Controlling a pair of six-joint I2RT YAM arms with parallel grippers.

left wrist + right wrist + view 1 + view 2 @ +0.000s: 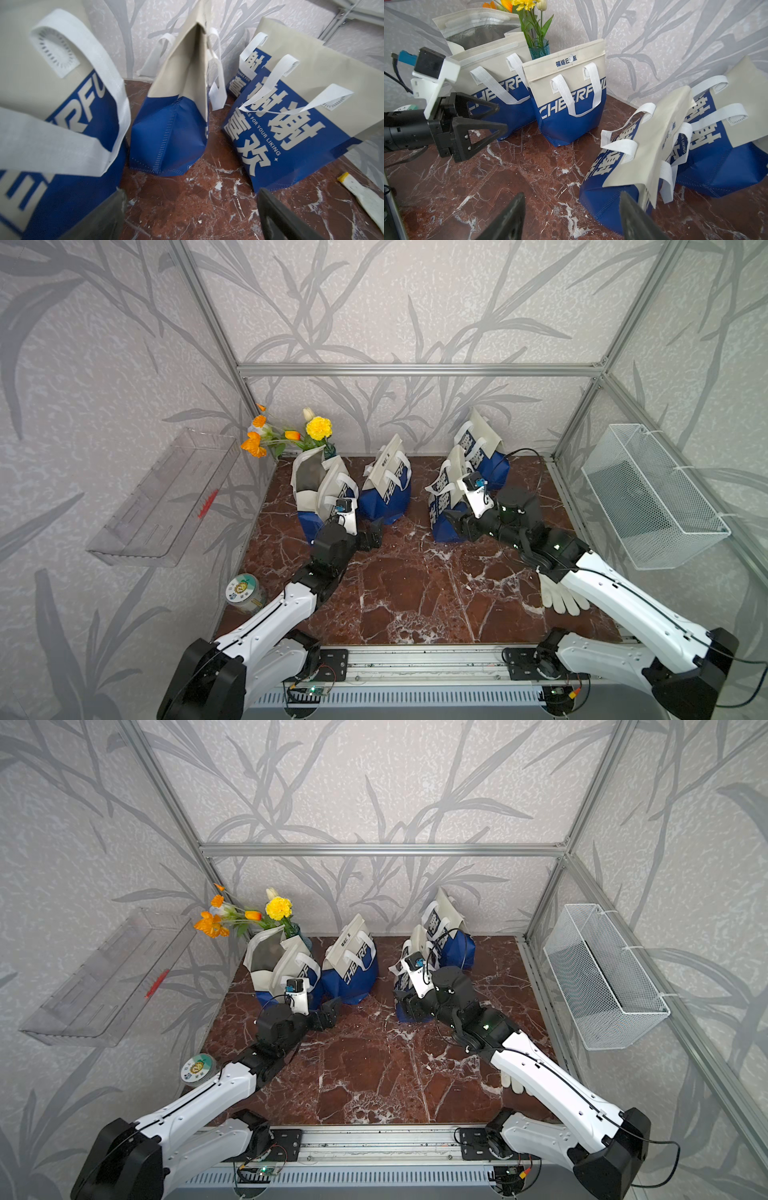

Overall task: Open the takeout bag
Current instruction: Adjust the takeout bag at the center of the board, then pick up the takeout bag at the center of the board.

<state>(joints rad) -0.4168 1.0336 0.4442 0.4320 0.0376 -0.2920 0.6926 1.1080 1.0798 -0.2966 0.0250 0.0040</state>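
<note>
On the marble table (415, 593), four blue-and-cream takeout bags in a loose row toward the back wall. At the left end, the open takeout bag (332, 489): stands upright, mouth gaping, silver lining showing inside, white handles hanging down its front, just in front of the flowers (291, 433) in a teal vase (539, 49). Just beside it, the second bag (386, 493): upright, top flap folded shut. Further right, the third bag (446, 485): closed and tilted. Behind that, the fourth bag (482, 448): closed too, leaning near the back wall. Left gripper (376, 531): hangs low over the table, just in front of the gap between the open takeout bag and the second bag. Seen from the right wrist (502, 117), jaws spread wide, nothing between them, grips neither bag. Right gripper (455, 522): is raised beside the third bag, jaws parted over bare marble (572, 194), holds nothing. Contact with that bag impossible to tell. Near the front left corner, a jar (245, 593) with a printed lid. Under the right forearm, a white glove (559, 597) flat on the table. On the left wall, a clear shelf (162, 497). On the right wall, a wire basket (652, 497).
</note>
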